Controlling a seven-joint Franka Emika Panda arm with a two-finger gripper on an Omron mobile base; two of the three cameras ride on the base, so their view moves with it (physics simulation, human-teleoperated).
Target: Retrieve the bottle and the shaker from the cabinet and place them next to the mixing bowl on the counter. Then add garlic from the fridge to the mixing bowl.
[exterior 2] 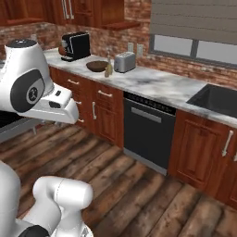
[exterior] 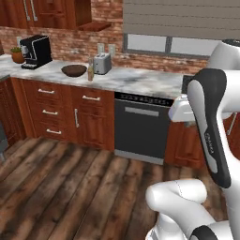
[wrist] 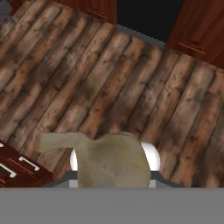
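I am seeing a pale tan garlic bulb (wrist: 109, 159) sitting right at the hand (wrist: 114, 173), covering its fingertips, so the hand appears to be gripping it over the wooden floor (wrist: 131, 87). Well apart, the mixing bowl (exterior: 74, 71) is resting on the tabletop (exterior: 136, 80), with the bottle (exterior: 90, 71) just beside it.
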